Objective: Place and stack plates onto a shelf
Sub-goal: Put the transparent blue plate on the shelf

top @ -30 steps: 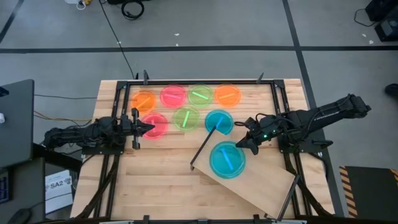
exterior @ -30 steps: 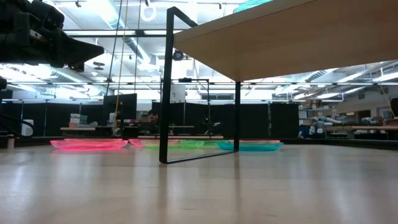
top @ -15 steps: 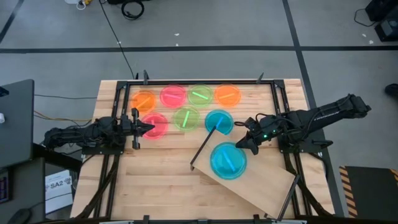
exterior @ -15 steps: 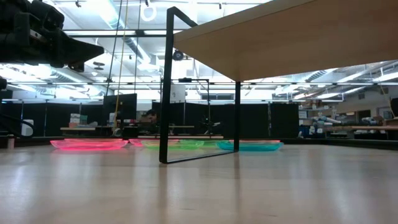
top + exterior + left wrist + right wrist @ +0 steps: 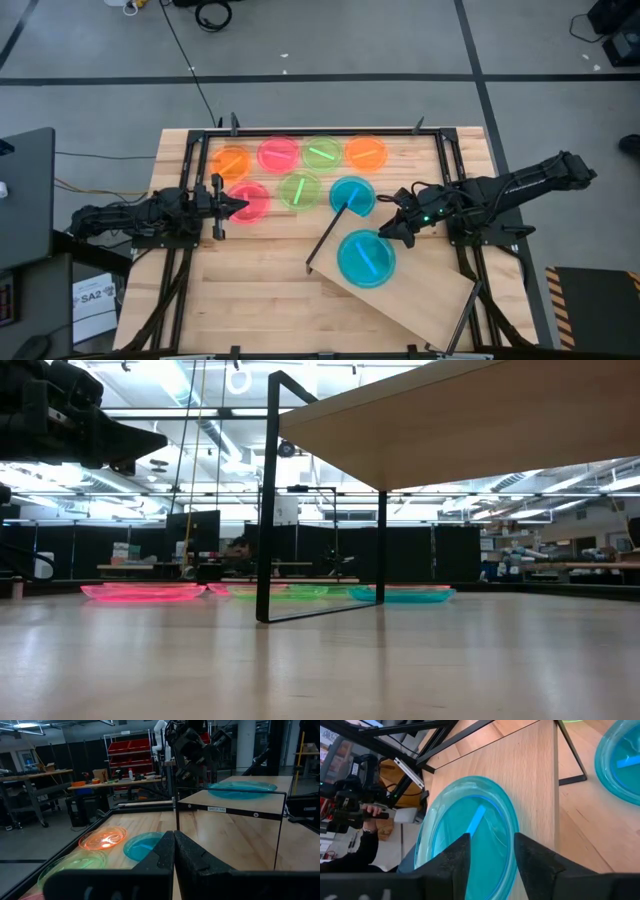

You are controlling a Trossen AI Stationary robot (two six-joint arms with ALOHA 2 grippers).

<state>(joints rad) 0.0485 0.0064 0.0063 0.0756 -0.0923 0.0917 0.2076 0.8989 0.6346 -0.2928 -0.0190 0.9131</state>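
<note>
Left gripper (image 5: 232, 206): fingers are pressed together on nothing; it is held over the left part of the pink plate (image 5: 249, 200).
Plates on the table: seven are laid flat in two rows at the far side, orange, pink, green, orange behind, pink, green, blue in front.
Shelf (image 5: 420, 290): its long axis is set slanting, from the table's middle toward the near right corner.
Blue plate on the shelf (image 5: 366, 257): laid flat at the shelf's left end, its bright streak is angled.
Right gripper (image 5: 394, 231): fingers are spread apart either side of that plate's rim; whether the rim is touched cannot be told.
Low view: the shelf top is cut off.
</note>
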